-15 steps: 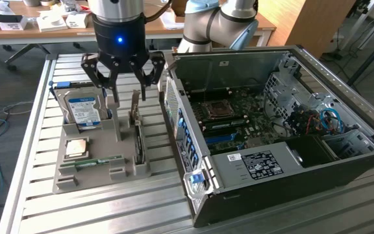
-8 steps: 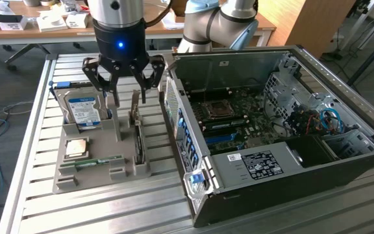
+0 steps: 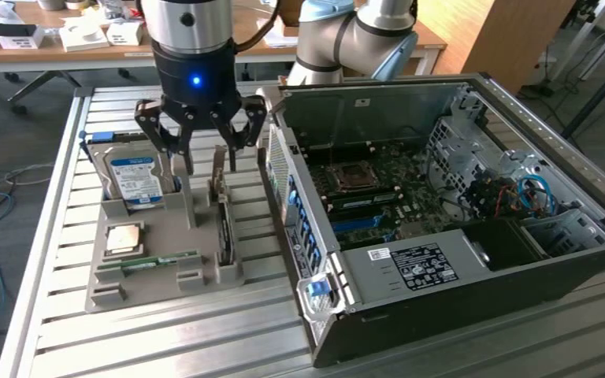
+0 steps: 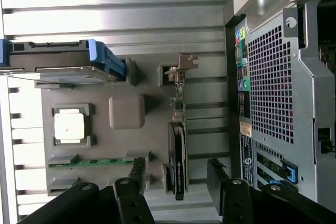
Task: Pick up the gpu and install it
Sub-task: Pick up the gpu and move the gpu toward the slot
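While edge-up, gpu (image 3: 224, 227) lengthwise beside case (image 3: 408, 272)

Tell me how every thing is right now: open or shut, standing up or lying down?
gripper, jaws open, above the gpu, holding nothing
gpu, standing on edge in the gray holder
hard drive, standing up in the holder
memory stick, resting in a holder slot
processor chip, lying flat in the holder
computer case, lying on its side, side open
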Motion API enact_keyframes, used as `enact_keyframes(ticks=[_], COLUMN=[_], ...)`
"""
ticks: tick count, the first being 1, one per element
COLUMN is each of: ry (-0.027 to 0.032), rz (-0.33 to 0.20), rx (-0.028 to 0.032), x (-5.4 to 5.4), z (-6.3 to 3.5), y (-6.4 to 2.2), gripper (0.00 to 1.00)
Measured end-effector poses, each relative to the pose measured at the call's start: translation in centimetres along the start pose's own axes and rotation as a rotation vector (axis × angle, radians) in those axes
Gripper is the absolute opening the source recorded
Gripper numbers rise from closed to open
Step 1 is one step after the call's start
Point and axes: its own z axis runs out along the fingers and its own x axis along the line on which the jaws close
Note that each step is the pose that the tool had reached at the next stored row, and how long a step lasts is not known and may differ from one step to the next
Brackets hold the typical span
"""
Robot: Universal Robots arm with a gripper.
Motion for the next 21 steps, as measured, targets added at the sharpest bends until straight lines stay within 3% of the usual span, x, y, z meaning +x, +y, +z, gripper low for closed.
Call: enact_keyframes(ticks=[9, 21], ry=[0.0001, 0.0], rz=[0.0, 0.0], rx=[0.0, -0.0001], x=[0.0, 0.0], z=[0.86, 1.11], y=[-0.04, -0.05], gripper=[0.59, 0.59])
